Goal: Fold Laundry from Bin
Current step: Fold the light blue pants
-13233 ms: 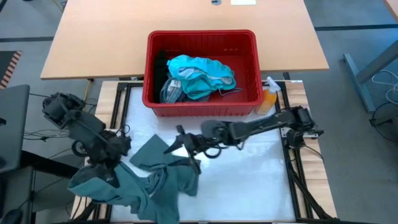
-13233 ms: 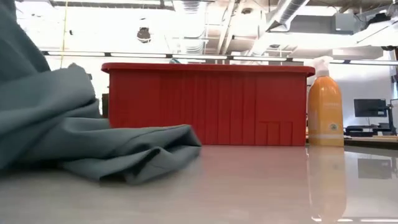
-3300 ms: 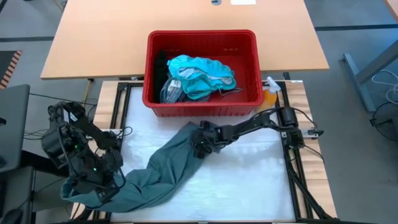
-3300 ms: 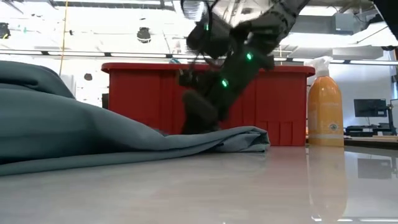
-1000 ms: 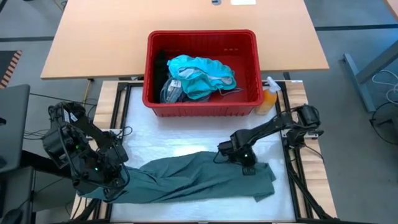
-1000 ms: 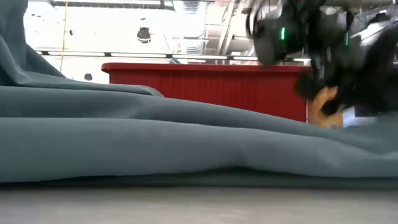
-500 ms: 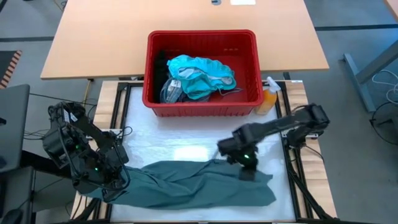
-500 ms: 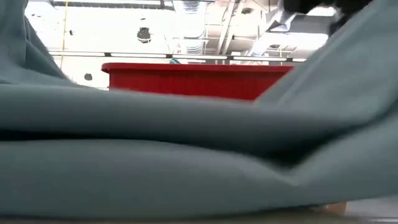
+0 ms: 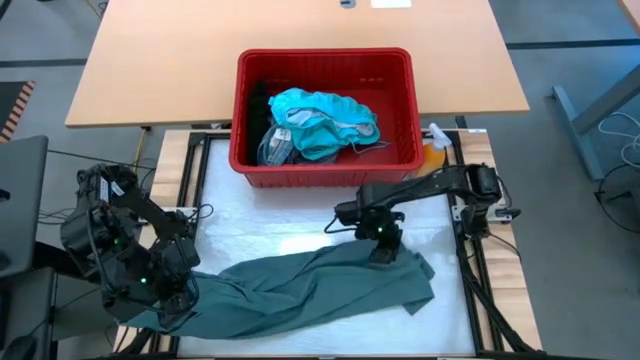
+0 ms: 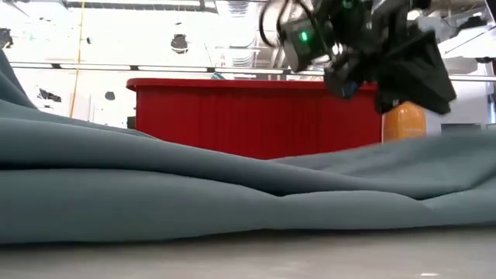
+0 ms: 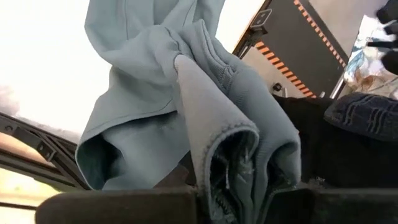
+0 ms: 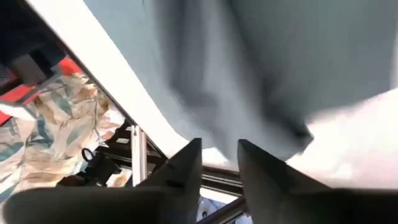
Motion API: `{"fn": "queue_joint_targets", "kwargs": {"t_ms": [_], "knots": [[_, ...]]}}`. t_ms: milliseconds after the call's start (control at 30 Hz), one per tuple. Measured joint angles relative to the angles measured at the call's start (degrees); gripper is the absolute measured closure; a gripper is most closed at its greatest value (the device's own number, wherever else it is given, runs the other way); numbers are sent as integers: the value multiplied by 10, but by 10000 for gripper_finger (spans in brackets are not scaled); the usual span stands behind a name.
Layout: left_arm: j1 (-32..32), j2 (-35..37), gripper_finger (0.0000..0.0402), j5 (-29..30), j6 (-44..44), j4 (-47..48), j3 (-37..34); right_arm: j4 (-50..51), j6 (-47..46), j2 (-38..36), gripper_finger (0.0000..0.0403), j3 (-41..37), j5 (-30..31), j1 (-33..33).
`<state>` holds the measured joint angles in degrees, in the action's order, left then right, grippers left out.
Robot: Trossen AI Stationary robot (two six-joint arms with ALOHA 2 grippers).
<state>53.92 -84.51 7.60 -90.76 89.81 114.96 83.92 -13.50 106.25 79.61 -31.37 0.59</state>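
Observation:
The dull grey-green garment lies stretched along the near part of the table, left to right. My left gripper is at its left end, at the table's near left corner, shut on bunched cloth. My right gripper hangs just above the garment's right end, open and empty, with the cloth beyond its fingers. The red bin stands at the far side and holds bright teal laundry and a black piece. My left gripper holds the garment's left end, a bunch of several folded layers with a stitched hem, pinched between its two fingers. The rest of the garment runs away from it toward the table's right and lies on the table.
The orange spray bottle stands at the bin's right front corner, close behind my right arm; it also shows in the low view. The black table frame runs along both sides. The white table surface shows between bin and garment.
My right gripper has gone down and toward the table's right side. The garment's right end, raised high half a second ago, now lies low on the table. The left end has stayed in my left gripper.

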Motion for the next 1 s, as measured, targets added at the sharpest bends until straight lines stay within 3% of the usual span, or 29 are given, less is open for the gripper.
{"fn": "queue_joint_targets", "kwargs": {"t_ms": [233, 400, 567, 700, 1000], "knots": [[32, 0, 376, 72, -28, -10, 0, -73, 37, -55, 202, -134, 29, -72], [26, 9, 376, 202, 6, -13, 6, -177, -22, -167, 189, -188, 62, -87], [3, 31, 376, 323, 51, 1, 27, -346, -108, -290, 194, -234, 140, -42], [-23, 59, 376, 322, 82, 2, 22, -392, -115, -344, 198, -275, 163, 32], [-77, 101, 376, 203, 124, 3, 2, -364, -137, -374, 200, -279, 171, 202]]}}
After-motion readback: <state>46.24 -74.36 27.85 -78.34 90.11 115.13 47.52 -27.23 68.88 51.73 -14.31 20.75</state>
